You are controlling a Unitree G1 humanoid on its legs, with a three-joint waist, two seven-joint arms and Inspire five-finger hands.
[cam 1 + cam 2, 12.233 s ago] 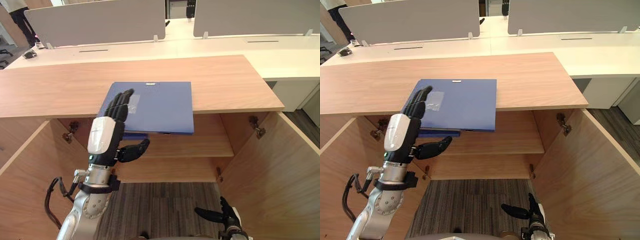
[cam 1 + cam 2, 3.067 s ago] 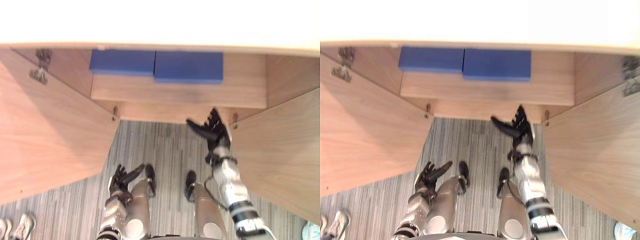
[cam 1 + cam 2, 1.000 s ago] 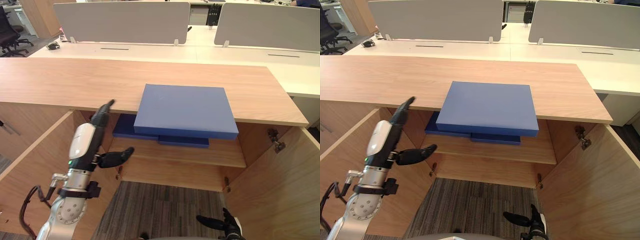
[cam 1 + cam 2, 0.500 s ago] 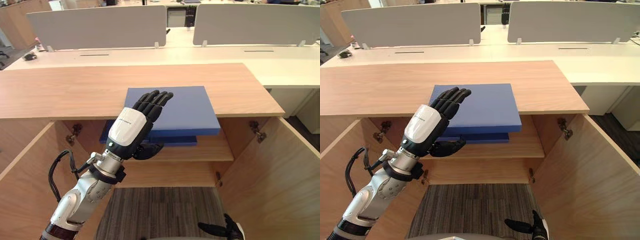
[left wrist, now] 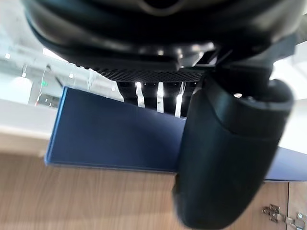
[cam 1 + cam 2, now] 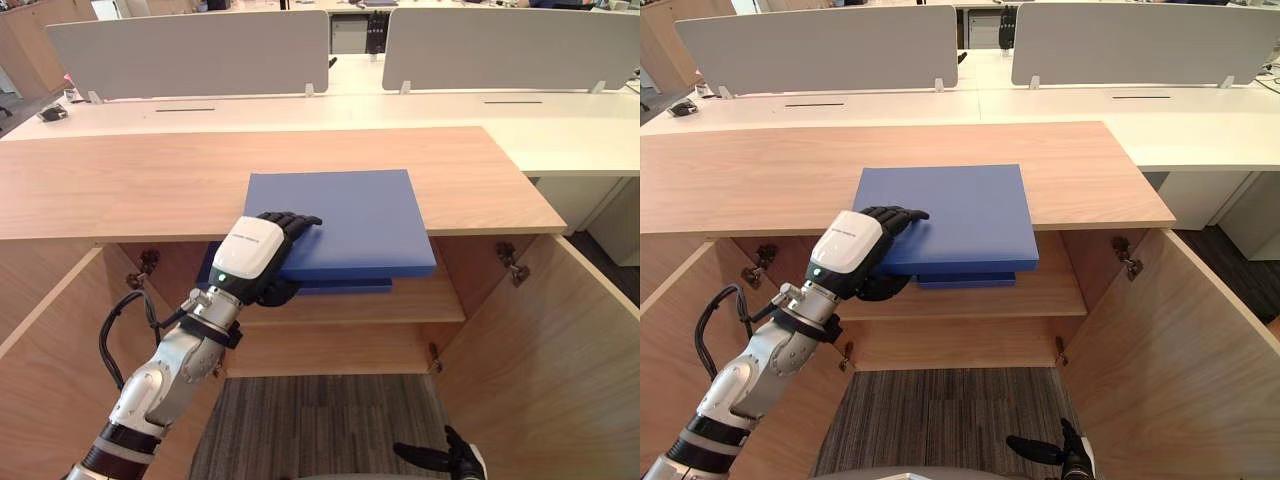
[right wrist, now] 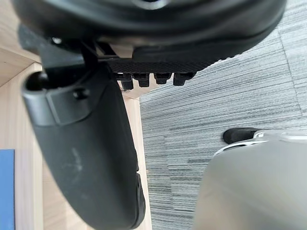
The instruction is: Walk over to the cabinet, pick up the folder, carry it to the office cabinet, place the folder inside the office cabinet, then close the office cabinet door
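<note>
A blue folder lies flat on the wooden cabinet top, its front edge overhanging the open cabinet. My left hand is closing on the folder's front left corner, fingers laid over the top and thumb tucked beneath. In the left wrist view the folder's edge runs between the fingers and the thumb. Low down over the carpet, my right hand hangs open with nothing in it.
A second blue folder lies on the shelf inside the cabinet. Both cabinet doors stand open, the left door and the right door. White desks with grey dividers stand behind.
My left hand, raised with straight fingers above the folder half a second ago, has come down onto its front left corner and is closing on it. The folder has barely moved.
</note>
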